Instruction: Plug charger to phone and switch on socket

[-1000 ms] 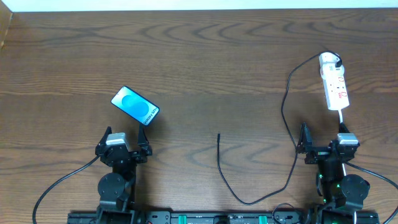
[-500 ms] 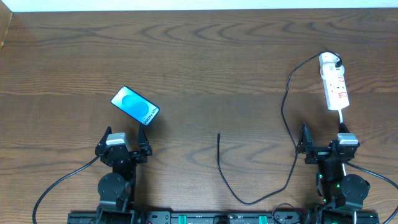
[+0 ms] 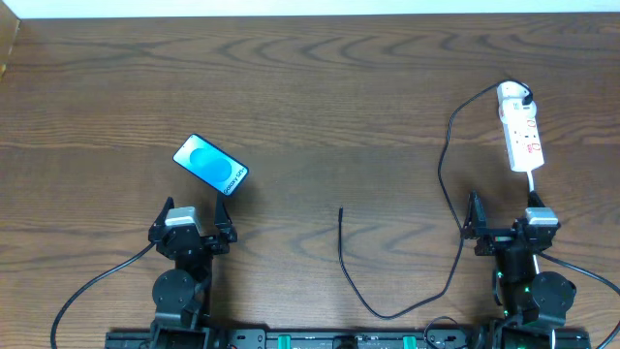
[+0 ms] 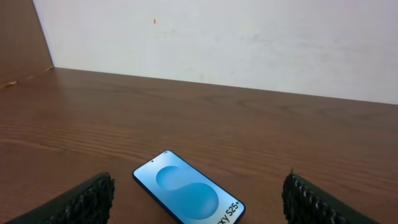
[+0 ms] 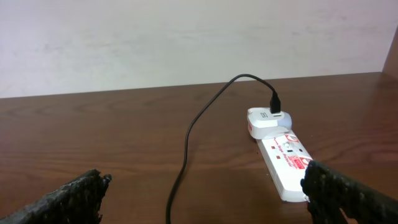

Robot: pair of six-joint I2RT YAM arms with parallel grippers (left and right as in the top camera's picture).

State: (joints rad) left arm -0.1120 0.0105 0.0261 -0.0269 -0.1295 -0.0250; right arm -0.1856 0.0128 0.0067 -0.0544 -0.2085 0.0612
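Note:
The phone (image 3: 211, 165) lies face up on the wooden table at the left, tilted; it also shows in the left wrist view (image 4: 188, 195), just ahead of my open, empty left gripper (image 4: 198, 202). The white socket strip (image 3: 520, 138) lies at the far right, with the charger's white plug in its far end (image 5: 274, 104). The thin black charger cable (image 3: 448, 223) curves from there down to a free connector tip (image 3: 341, 210) at mid-table. My right gripper (image 5: 205, 196) is open and empty, near the cable and the socket (image 5: 283, 157).
The left arm base (image 3: 184, 262) and right arm base (image 3: 523, 262) sit at the table's near edge. A white wall runs along the far edge. A white cord (image 3: 533, 182) leaves the socket's near end toward the right arm.

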